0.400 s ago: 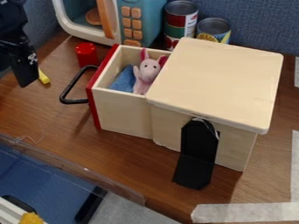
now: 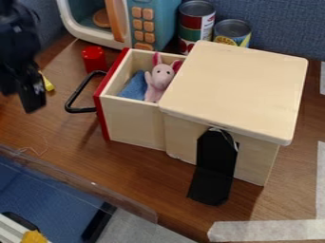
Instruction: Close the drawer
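The drawer stands open, pink toy inside; the gripper hangs at view's left, jaws too blurred to tell

A black gripper hangs with open room to its right, over bare brown wooden tabletop, before a bent black bar handle. That handle juts toward it from a flat red drawer front, partly blocking the straight way there. Above and right of the gripper stands a short red cylinder; a small yellow object lies near it. Below, wood runs down to a clear plastic panel.
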{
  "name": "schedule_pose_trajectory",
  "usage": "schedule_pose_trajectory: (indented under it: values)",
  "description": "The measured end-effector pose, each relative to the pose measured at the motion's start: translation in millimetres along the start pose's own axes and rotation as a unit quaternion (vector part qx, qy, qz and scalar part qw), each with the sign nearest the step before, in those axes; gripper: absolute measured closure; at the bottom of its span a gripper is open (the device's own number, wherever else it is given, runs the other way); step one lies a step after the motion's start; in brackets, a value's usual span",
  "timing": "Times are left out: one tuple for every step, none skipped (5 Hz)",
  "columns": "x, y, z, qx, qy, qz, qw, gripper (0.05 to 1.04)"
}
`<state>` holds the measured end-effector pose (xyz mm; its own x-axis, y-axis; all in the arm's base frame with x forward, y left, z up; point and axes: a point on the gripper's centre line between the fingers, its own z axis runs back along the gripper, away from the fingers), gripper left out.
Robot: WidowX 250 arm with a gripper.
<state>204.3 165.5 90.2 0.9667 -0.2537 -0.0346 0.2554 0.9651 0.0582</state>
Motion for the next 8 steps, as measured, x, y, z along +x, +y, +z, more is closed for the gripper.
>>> schedule_pose_trajectory:
  values:
    - [2.0, 2.8, -17.7, 0.044, -0.024, -0.11, 0.9927, 0.083]
    - [4.0, 17.8, -20.2, 0.072, -0.057, -0.215, 0.9723, 0.083]
    - [9.0, 20.5, -19.9, 0.072, -0.105, -0.295, 0.9471, 0.083]
    - [21.1, 33.8, -11.1, 0.044, -0.133, -0.371, 0.9182, 0.083]
    - [34.5, 54.9, 0.3, 0.039, -0.146, -0.402, 0.9031, 0.083]
    - [41.2, 64.2, -5.1, 0.041, -0.137, -0.414, 0.8992, 0.083]
    - [56.2, 61.8, -21.8, 0.056, -0.116, -0.437, 0.8903, 0.083]
    - [61.9, 53.1, -39.3, 0.054, -0.1, -0.45, 0.8856, 0.083]
